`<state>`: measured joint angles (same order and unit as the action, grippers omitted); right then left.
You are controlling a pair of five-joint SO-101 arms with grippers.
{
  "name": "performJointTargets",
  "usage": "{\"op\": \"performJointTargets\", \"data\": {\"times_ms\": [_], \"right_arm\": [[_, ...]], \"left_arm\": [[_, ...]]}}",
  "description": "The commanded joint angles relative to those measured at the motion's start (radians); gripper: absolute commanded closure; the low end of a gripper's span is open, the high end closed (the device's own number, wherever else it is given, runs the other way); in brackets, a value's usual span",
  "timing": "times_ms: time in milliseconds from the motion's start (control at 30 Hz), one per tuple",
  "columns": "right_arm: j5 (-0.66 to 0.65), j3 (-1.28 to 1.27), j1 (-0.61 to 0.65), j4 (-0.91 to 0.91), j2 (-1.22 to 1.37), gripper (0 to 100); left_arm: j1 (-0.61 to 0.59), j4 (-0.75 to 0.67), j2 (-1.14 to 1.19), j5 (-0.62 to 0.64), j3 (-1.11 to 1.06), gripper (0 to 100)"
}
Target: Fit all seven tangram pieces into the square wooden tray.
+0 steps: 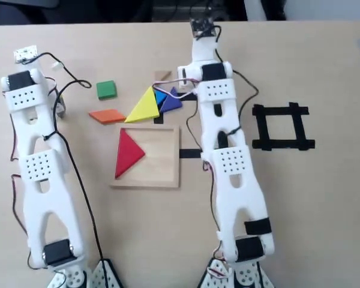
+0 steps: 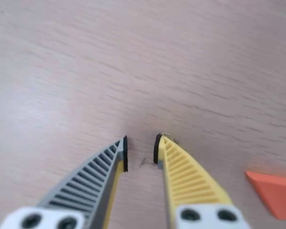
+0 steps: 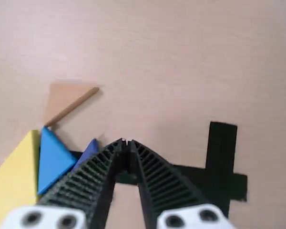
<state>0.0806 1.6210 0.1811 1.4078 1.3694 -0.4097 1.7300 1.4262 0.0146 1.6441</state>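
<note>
High view-wise, got red triangle [image 1: 127, 153] in wooden tray [image 1: 162, 165], yellow triangle [image 1: 144, 108] + the rest loose just beyond it; left gripper [image 2: 140, 153] fingers a bit apart near orange parallelogram [image 2: 276, 193], right gripper [image 3: 126, 143] pinched together on nothing by blue triangle [image 3: 52, 160]; prob light, stiff, slick, so pinch across opposite edges.

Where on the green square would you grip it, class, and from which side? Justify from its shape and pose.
Grip the green square across two opposite parallel edges, coming straight down from above. It lies flat on the table with bare wood all round, so every edge looks free.
</note>
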Motion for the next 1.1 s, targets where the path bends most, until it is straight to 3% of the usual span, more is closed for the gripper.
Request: {"op": "performJointTargets", "data": {"times_ms": [0, 133, 233, 400, 567, 667, 867, 1067], "right_arm": [[0.023, 0.048, 0.044, 0.199, -0.185, 98.8], [0.014, 0.048, 0.158, 0.318, -0.22, 98.7], [0.012, 0.044, 0.23, 0.245, -0.209, 98.7], [0.014, 0.048, 0.279, -0.147, -0.081, 98.7], [0.014, 0.047, 0.276, -0.684, 0.119, 98.7], [0.014, 0.051, 0.275, -0.835, 0.186, 98.7], [0.017, 0.051, 0.267, -0.968, 0.223, 98.8], [0.014, 0.05, 0.264, -0.899, 0.219, 98.8]], "left_arm": [[0.001, 0.0, -0.003, 0.0, 0.019, 87], [0.001, 0.0, -0.003, 0.0, 0.019, 87], [0.001, 0.0, -0.003, 0.0, 0.019, 87], [0.001, 0.02, -0.005, 0.0, 0.021, 87], [0.001, 0.02, -0.005, 0.0, 0.021, 87], [0.004, 0.02, -0.005, 0.0, 0.021, 87], [0.004, 0.021, -0.005, 0.0, 0.021, 87], [0.002, 0.029, -0.005, 0.0, 0.019, 87]]}}
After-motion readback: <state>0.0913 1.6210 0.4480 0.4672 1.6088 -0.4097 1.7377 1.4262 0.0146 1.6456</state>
